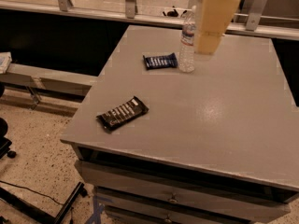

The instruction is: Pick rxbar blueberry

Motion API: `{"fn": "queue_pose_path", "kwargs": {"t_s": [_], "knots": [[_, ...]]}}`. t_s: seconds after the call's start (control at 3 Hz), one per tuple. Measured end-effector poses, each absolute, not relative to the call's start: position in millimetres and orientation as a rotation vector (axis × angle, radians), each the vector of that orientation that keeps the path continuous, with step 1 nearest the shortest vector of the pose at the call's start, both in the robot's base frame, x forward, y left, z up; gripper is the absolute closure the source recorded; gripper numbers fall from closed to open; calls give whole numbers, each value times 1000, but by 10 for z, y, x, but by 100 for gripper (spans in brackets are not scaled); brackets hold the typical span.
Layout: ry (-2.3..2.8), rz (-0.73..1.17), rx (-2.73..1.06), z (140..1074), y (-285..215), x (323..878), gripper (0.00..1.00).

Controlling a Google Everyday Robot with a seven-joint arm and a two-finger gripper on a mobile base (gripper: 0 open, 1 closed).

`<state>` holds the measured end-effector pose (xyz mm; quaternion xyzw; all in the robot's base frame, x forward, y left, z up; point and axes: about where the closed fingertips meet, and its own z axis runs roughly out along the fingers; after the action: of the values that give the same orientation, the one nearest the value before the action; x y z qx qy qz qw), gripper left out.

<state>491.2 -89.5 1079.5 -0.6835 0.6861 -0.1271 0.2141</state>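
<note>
In the camera view, I am holding my gripper (209,40) up over the far edge of the desk (224,120), about midway along that edge. It is showing only as a pale yellow block coming down from the top of the picture. I cannot tell whether it is released or clenched, and nothing is showing in its grasp.

The rxbar blueberry (160,61) is lying flat on the desk near the far edge, toward the far-left corner as the camera sees it. From my gripper it is lying toward the left edge and a little nearer the front edge. Its long axis is running roughly parallel to the far edge, with the end nearest me tipped slightly up toward that edge.

A clear water bottle (188,41) is standing upright just beside that near end of the bar, right between the bar and my gripper. I am judging this to be what the coming reach turns on: I should be coming down over the bottle or passing on its front-edge side, then closing across the bar's short width.

The longer black-wrapped bar (122,114) is lying well apart, near the front-left corner, and I am leaving it alone.
</note>
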Motion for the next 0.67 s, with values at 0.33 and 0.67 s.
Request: {"fn": "queue_pose_path", "kwargs": {"t_s": [0.33,0.67], "knots": [[1860,-354,-1937,10894,-687,5154,0],[1827,-338,-1975,10880,-491,5488,0]]}}
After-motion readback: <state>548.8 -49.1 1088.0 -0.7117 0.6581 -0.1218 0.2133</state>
